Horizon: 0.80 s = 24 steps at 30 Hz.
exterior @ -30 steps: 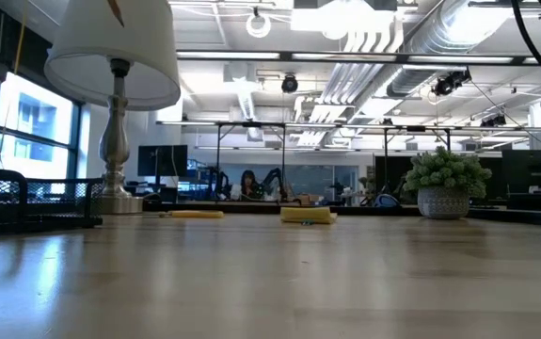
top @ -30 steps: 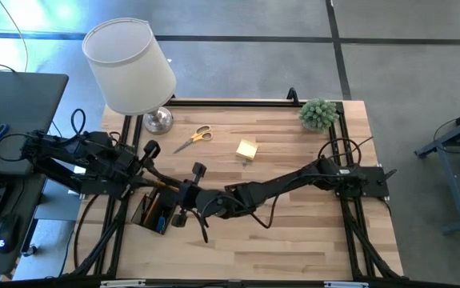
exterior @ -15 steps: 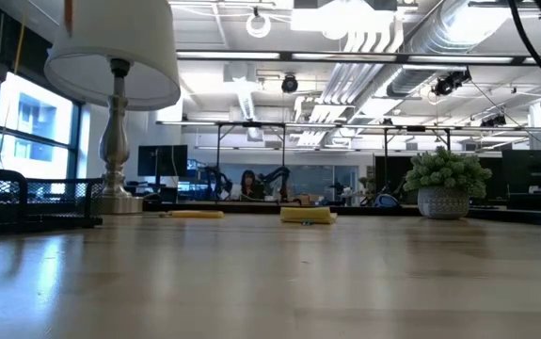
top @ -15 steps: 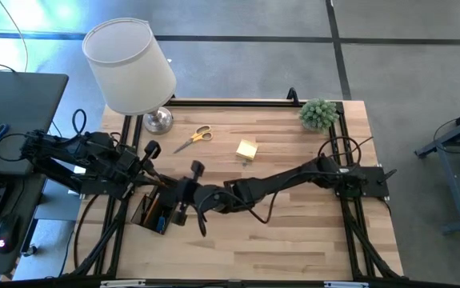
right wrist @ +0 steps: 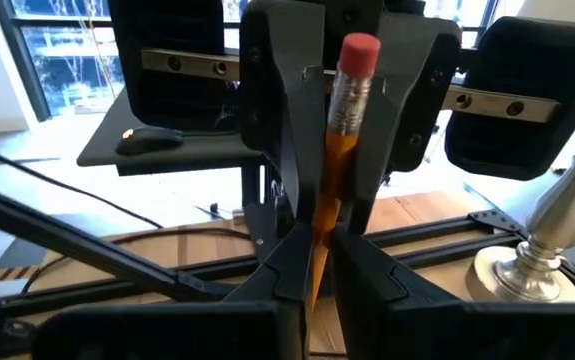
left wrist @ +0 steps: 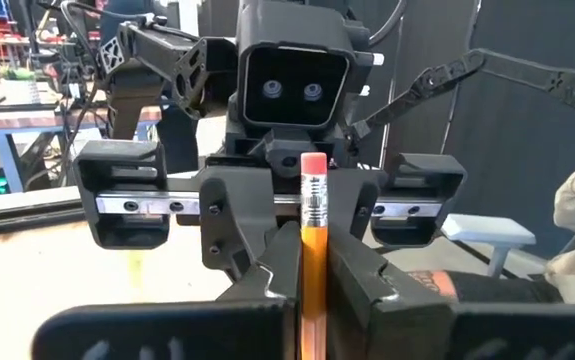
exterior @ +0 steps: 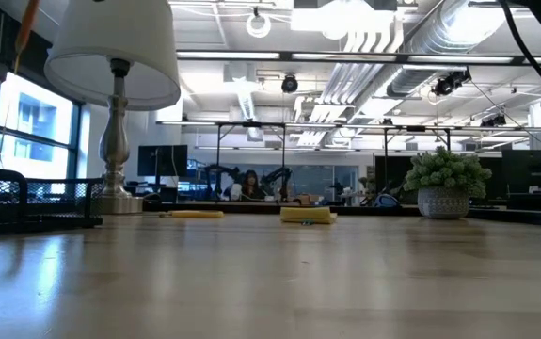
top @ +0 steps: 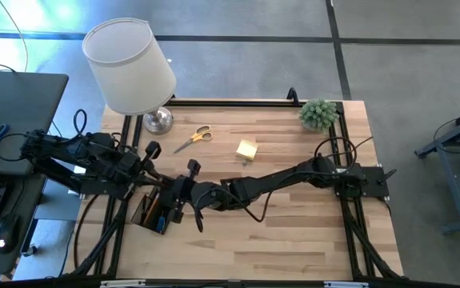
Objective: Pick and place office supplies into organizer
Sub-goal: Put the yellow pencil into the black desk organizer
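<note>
Both grippers meet face to face at about 8 o'clock on the table, right over the organizer, and each is pinching the same pencil. In the left wrist view the left gripper has its fingers pressed against the yellow shaft, pink eraser up; in the right wrist view the right gripper clamps that pencil too, with the other arm's fingers crowded around it.

The risk here looks like a bad handover. With 2 grips on 1 thin stick, any pull by either arm before the other lets go could snap the pencil or twist it out of line. If both let go together, it would drop and might bounce past the organizer's walls onto the table. The fingers sit so close that they could also knock against each other.

Still out on the table: the yellow scissors at about 11 o'clock and the sticky-note pad near 12, well apart from the organizer.
</note>
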{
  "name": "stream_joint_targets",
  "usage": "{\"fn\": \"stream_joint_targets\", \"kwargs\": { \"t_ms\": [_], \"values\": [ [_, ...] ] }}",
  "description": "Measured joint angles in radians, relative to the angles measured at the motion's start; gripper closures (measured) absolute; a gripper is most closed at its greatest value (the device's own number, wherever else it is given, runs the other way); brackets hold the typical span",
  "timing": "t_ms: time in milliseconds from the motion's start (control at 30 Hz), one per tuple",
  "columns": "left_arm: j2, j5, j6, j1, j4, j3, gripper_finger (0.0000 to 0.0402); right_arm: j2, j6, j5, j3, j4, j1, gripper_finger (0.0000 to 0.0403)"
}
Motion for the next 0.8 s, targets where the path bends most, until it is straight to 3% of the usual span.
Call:
{"fn": "stream_joint_targets", "kwargs": {
  "t_ms": [300, 567, 800],
  "values": [
    [-0.027, -0.004, -0.006, 0.000, -0.036, 0.006, 0.0394, -0.006, -0.086, -0.003, -0.005, -0.070, 0.039, 0.0372],
    [-0.072, 0.000, -0.113, 0.000, -0.269, 0.049, 0.0396, -0.035, 0.012, 0.052, -0.005, -0.329, 0.076, 0.0359],
    [-0.074, 0.114, -0.208, 0.000, -0.302, 0.048, 0.0397, -0.040, 0.025, 0.064, -0.005, -0.420, 0.099, 0.0360]
  ]
}}
